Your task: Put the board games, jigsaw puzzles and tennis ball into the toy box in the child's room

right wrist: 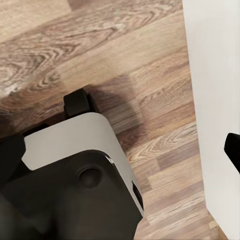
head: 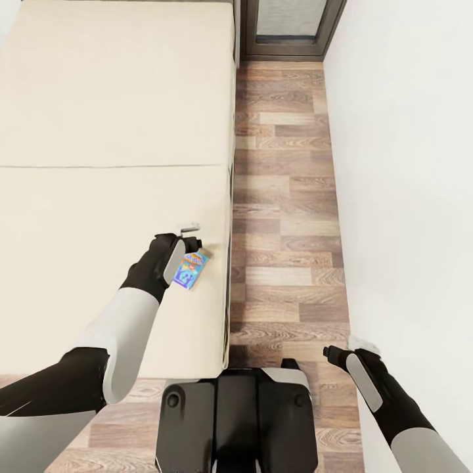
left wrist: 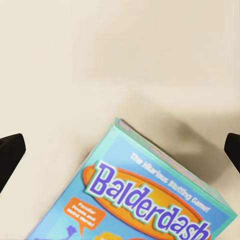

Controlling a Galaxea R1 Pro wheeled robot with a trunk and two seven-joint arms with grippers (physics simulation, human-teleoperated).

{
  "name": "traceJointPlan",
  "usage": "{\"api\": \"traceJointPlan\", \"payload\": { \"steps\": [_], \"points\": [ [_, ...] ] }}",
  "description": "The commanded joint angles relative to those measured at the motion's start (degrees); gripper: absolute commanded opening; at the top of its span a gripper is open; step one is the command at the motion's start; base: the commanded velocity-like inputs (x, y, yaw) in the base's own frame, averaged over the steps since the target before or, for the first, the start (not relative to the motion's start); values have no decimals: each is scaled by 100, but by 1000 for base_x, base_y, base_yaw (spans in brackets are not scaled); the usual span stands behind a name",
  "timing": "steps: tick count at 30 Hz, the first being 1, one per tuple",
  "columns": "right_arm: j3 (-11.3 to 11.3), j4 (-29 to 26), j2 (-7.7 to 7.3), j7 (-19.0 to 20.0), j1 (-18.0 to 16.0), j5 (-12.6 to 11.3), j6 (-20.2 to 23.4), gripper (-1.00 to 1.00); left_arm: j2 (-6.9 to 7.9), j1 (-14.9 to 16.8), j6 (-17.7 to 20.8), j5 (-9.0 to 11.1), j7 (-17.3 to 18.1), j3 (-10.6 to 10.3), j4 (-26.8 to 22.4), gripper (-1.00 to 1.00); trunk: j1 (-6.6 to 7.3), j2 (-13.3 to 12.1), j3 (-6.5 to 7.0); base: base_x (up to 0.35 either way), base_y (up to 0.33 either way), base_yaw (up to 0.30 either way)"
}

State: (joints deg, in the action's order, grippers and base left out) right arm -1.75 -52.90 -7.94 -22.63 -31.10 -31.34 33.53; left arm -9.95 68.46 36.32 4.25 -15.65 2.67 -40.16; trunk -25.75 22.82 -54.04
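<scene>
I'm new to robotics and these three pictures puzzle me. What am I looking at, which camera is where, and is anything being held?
These are simulator renders of a two-armed wheeled robot. The big picture looks down from its head: the left gripper reaches over a beige bed, just above a blue board game lying near the bed's edge. The right gripper hangs over the wood floor beside a white wall. The other pictures come from cameras on each wrist. The left one shows the game close up, titled Balderdash, with dark fingertips spread either side. Nothing is gripped yet.
</scene>
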Motion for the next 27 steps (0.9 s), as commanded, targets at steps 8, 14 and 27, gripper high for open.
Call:
{"api": "traceJointPlan", "payload": {
  "steps": [8,14,27],
  "points": [
    [-19,-6,-1,-57,-1,-51,13,100,-5,9,-17,46,-35,14,-26,100,-3,9,-82,0,0,0],
    [-19,-8,-1,-57,-1,-48,11,100,-5,10,-33,42,-32,14,-27,100,-3,9,-138,0,0,0],
    [-19,-6,-6,-57,-1,-54,9,100,-5,9,-42,41,-19,14,-35,100,-3,9,-260,0,0,0]
  ]
}}
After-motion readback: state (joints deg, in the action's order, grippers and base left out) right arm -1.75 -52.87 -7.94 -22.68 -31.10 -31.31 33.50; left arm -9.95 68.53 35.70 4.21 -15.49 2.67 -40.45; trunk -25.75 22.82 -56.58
